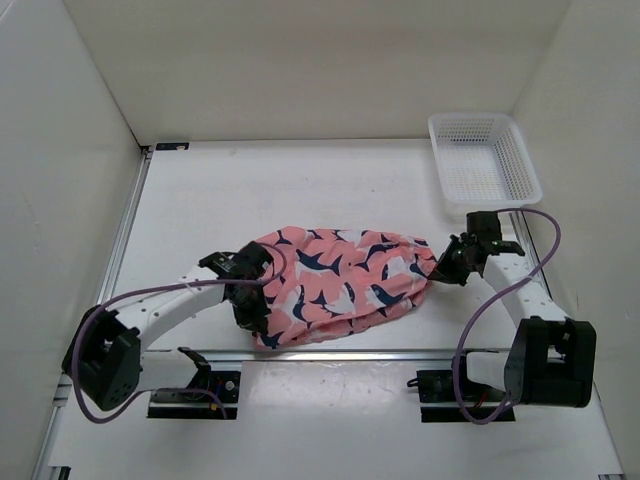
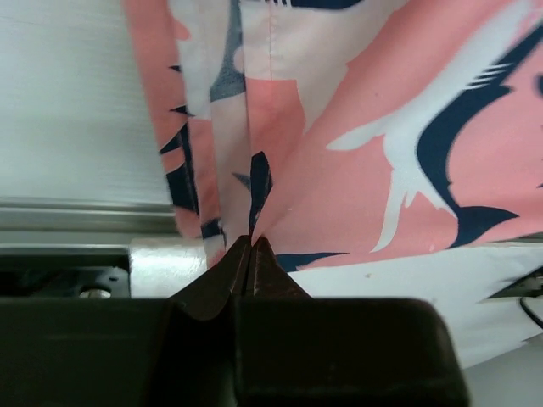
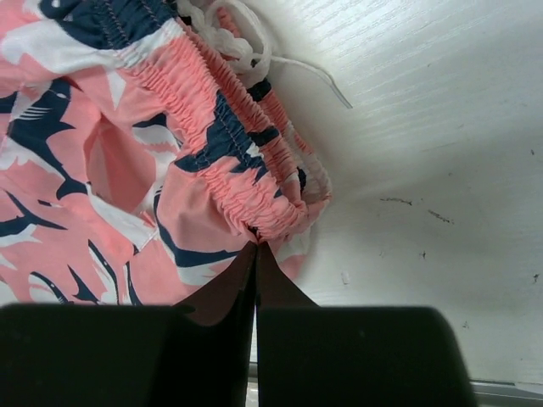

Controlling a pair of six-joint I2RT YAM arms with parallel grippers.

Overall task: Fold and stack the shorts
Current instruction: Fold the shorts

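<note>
The salmon-pink shorts (image 1: 340, 285) with navy and white whale shapes hang stretched between my two grippers over the near middle of the table. My left gripper (image 1: 250, 305) is shut on the left hem end; the left wrist view shows the fabric (image 2: 356, 153) pinched at the closed fingertips (image 2: 251, 242). My right gripper (image 1: 445, 265) is shut on the elastic waistband (image 3: 229, 161) at the right end, its tips (image 3: 256, 248) closed on the gathered edge. A white drawstring (image 3: 246, 42) dangles from the waistband.
A white plastic mesh basket (image 1: 484, 160) stands at the back right of the table. White walls enclose the left, back and right. A metal rail (image 1: 330, 352) runs along the near edge below the shorts.
</note>
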